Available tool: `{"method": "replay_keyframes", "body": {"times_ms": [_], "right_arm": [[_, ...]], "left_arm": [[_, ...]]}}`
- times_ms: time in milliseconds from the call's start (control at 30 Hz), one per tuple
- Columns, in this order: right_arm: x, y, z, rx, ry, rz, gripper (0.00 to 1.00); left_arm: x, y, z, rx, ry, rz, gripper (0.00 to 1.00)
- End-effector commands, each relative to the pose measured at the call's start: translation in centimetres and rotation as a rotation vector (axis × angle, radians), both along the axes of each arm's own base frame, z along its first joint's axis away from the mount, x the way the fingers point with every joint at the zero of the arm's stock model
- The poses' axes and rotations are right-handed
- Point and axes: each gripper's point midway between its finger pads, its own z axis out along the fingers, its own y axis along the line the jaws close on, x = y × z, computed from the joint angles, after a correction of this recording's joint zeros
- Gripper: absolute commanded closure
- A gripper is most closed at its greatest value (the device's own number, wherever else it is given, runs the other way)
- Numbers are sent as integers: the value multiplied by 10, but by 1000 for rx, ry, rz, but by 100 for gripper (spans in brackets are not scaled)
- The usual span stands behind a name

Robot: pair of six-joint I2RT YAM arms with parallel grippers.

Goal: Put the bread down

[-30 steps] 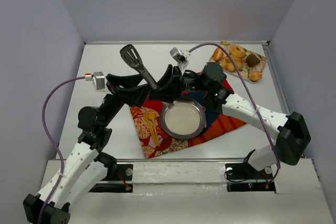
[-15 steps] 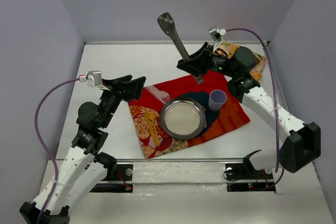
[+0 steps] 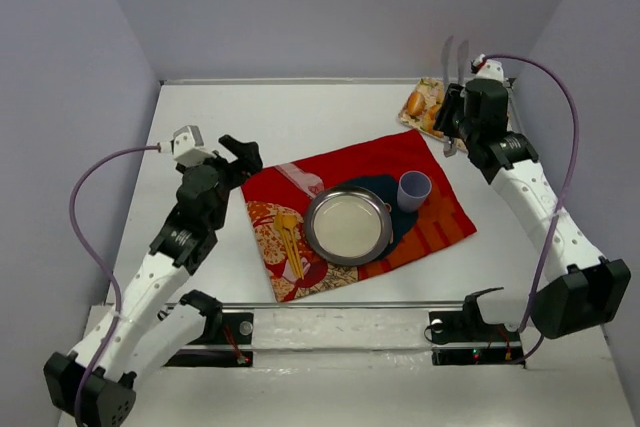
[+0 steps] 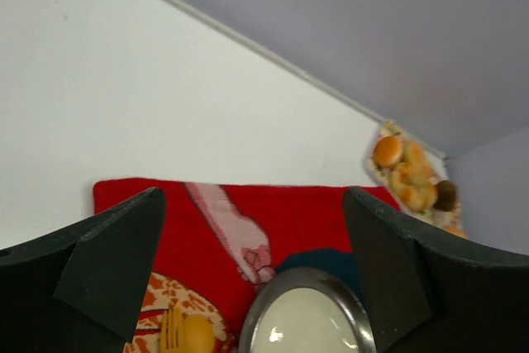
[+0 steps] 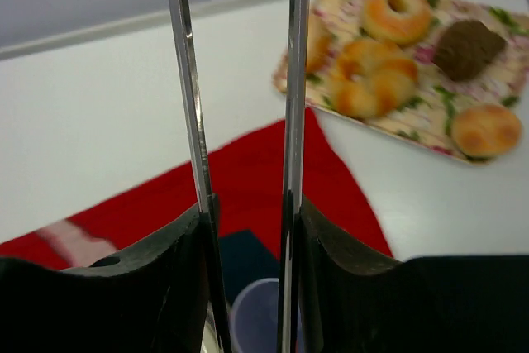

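The bread point(image 5: 486, 130), a small round golden bun, lies at the near right corner of the floral tray point(image 5: 504, 31) in the right wrist view. In the top view my right arm hides it. My right gripper point(image 5: 248, 212) point(image 3: 453, 115) is shut on metal tongs point(image 5: 188, 80) whose two blades stand apart and point up past the tray, empty. It hovers between the tray and the lavender cup point(image 3: 414, 188). My left gripper point(image 4: 252, 229) point(image 3: 240, 152) is open and empty over the left edge of the red cloth point(image 3: 340, 162).
The tray also holds a ring bagel point(image 5: 395, 12), a dark muffin point(image 5: 467, 49) and a twisted roll point(image 5: 372, 80). A metal plate point(image 3: 312, 217) sits mid-cloth, with a yellow fork and spoon point(image 3: 288, 237) to its left. The cup stands right of the plate.
My right arm has swung right and back to the tray with the tongs. My left arm has pulled back to the left, off the cloth.
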Motion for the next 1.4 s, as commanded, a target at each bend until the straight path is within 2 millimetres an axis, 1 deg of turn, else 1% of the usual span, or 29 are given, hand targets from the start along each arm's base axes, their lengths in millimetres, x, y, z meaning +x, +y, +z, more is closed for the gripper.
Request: {"method": "replay_keyframes", "body": {"times_ms": [0,33,67,100,133,167,200,267,300,333,400,467,533,567,600,667,700,767,933,1067,1167,1233,1300,1333,1367], "right_arm": [[-12,-73,-50,-112,222,-216,55],[-13,-80,-59,-112,261,-231,55],[-14,-91,-67,-107,291,-245,55],[-16,-98,-75,-105,318,-259,55],[-22,-104,-86,-107,366,-276,54],[-25,-108,-93,-103,392,-283,54],[-29,-119,-103,-101,424,-312,52],[-35,-128,-114,-87,459,-334,50],[-40,-137,-121,-81,484,-358,48],[-41,-141,-125,-77,499,-364,47],[-45,-145,-136,-61,540,-369,47],[-47,-152,-145,-41,568,-378,47],[-48,-153,-149,-32,585,-376,46],[-48,-151,-152,-28,596,-365,41],[-48,-154,-152,-23,599,-371,41],[-48,-152,-155,-20,611,-364,41],[-49,-156,-157,-17,620,-372,39],[-51,-160,-160,-18,632,-384,36],[-49,-165,-172,-11,669,-389,36],[-40,-162,-185,-2,705,-366,36],[-33,-159,-191,6,718,-340,37],[-26,-157,-191,13,711,-324,38],[-22,-161,-192,19,703,-335,38],[-20,-162,-196,18,710,-338,38],[-16,-164,-194,15,702,-345,39]], "left_arm": [[28,13,-26,79,152,137,1],[32,13,-26,93,161,138,1],[35,13,-29,99,171,140,1],[39,12,-34,108,188,138,1],[40,12,-37,109,194,132,1],[41,11,-39,108,192,125,1],[44,10,-35,107,171,113,1],[45,8,-40,106,168,81,1],[46,9,-41,106,165,67,1],[46,7,-43,108,165,57,1],[48,12,-45,102,161,68,1],[51,18,-55,97,179,78,1],[53,19,-60,87,191,65,1],[56,24,-63,84,202,73,1],[57,24,-66,79,208,66,1],[59,22,-70,72,218,35,1],[60,22,-73,69,226,28,1],[62,24,-75,67,234,28,1],[59,26,-74,62,227,31,1],[56,29,-69,56,205,42,1],[55,31,-70,56,205,46,1],[55,31,-71,54,206,47,1],[55,33,-72,56,211,53,1],[55,33,-73,55,217,54,1],[55,33,-73,57,215,53,1]]}}
